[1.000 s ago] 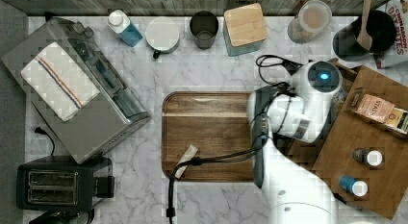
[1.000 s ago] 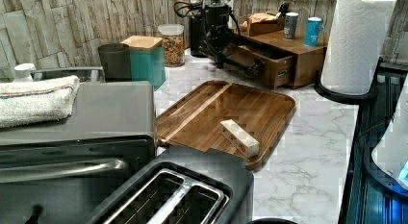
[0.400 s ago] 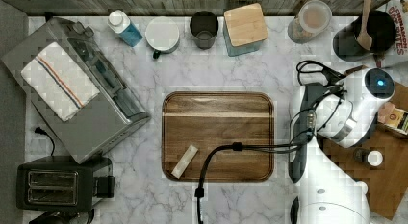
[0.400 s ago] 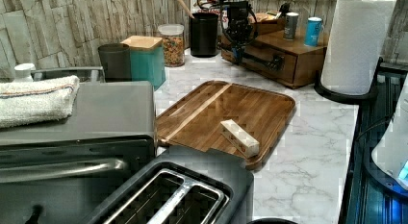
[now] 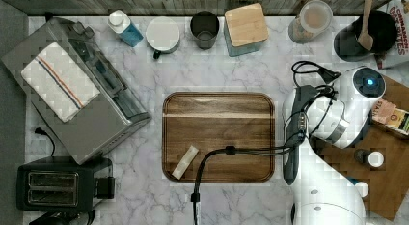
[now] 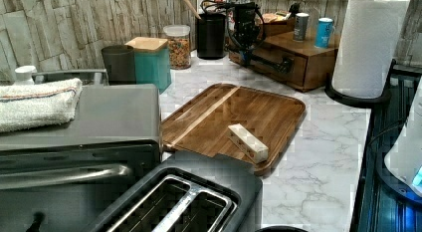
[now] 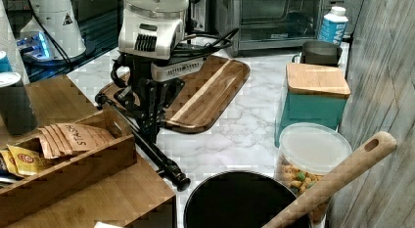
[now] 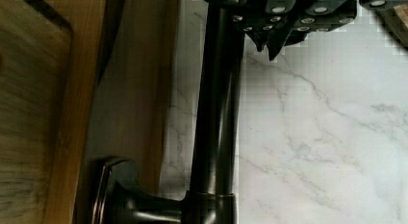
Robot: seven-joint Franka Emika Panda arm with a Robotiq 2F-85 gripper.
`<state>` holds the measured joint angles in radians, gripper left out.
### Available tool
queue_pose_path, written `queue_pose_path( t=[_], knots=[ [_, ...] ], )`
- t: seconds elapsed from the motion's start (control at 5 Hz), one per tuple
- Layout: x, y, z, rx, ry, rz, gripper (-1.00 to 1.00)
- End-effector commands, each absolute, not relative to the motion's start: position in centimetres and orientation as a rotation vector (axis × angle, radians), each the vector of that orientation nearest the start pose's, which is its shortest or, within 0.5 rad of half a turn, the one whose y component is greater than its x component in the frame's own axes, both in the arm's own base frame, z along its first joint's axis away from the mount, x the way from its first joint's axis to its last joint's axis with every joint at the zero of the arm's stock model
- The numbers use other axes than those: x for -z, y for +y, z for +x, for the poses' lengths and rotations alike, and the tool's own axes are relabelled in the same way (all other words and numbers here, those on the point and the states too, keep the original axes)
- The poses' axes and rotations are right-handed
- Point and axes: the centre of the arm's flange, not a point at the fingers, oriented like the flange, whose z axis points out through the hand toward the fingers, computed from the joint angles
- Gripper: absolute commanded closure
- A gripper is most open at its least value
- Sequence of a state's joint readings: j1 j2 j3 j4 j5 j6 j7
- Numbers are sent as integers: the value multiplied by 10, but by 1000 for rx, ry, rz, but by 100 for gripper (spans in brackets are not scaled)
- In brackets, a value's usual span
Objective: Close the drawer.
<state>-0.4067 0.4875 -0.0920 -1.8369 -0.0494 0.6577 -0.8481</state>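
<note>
The drawer point(image 6: 278, 75) sits in the wooden unit point(image 6: 311, 48) on the left view's right, its front about flush with the unit's face. A long dark bar handle point(image 7: 156, 154) runs across that front. In the wrist view the drawer front point(image 8: 139, 89) lies just behind the handle point(image 8: 216, 113). My gripper point(image 7: 149, 127) hangs down over the marble, its fingertips close together against the outer side of the handle, holding nothing. It also appears at the handle's far end in the left view point(image 6: 246, 50) and beside the bar in the wrist view point(image 8: 269, 43).
A dark round-cornered cutting board point(image 5: 217, 133) with a small pale block point(image 5: 185, 162) lies mid-counter, and a black cable point(image 5: 212, 155) crosses it. A black utensil pot point(image 7: 240, 203), a cereal jar point(image 7: 313, 154) and a teal canister point(image 7: 315, 101) stand nearby. A paper towel roll point(image 6: 368, 43) stands beside the unit.
The arm has travelled toward the wooden unit with the gripper against the handle, and the drawer, pulled well out a second ago, has slid in until its front meets the unit.
</note>
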Motion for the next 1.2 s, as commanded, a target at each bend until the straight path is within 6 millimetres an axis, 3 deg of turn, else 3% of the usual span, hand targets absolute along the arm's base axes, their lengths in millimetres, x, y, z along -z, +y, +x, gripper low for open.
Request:
queue_pose_path(
  t=[0.2,1.2],
  knots=[
    [-359,-492,466,146,1162,-3197,100],
    [-359,-492,466,146,1162,-3197,100]
  ],
)
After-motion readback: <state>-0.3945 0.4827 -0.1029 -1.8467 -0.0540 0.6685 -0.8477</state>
